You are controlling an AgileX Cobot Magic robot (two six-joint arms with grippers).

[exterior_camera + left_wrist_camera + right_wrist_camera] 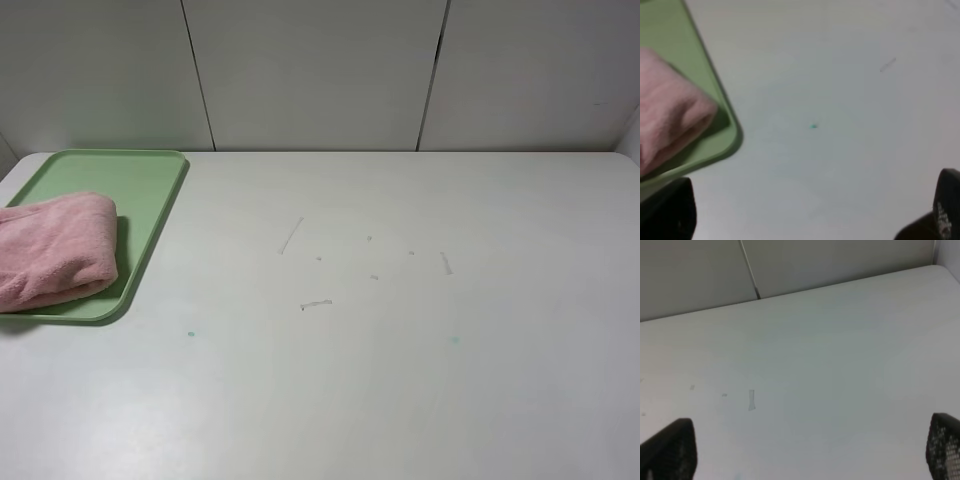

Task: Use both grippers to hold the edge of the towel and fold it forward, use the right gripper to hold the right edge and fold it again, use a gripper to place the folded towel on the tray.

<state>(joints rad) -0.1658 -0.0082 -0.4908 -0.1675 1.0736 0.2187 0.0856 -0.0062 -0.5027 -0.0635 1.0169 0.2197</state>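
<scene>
While the high camera looks down, the folded pink towel (52, 248) lies on the green tray (150, 190) at the frame's left edge, on the white table (400, 350). From my left wrist, towel (670, 112) and tray (725, 145) fill the left side; my left gripper (812, 215) has fingers (670, 212) spread wide, empty. From my right wrist, my right gripper (812, 450) likewise gapes over bare table (815, 365).

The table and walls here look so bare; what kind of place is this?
Probably a lab or test bench, not a home. A plain white table with scuff marks stands against blank white wall panels, and the only things set out are a green tray and a folded pink towel lying on it.
</scene>
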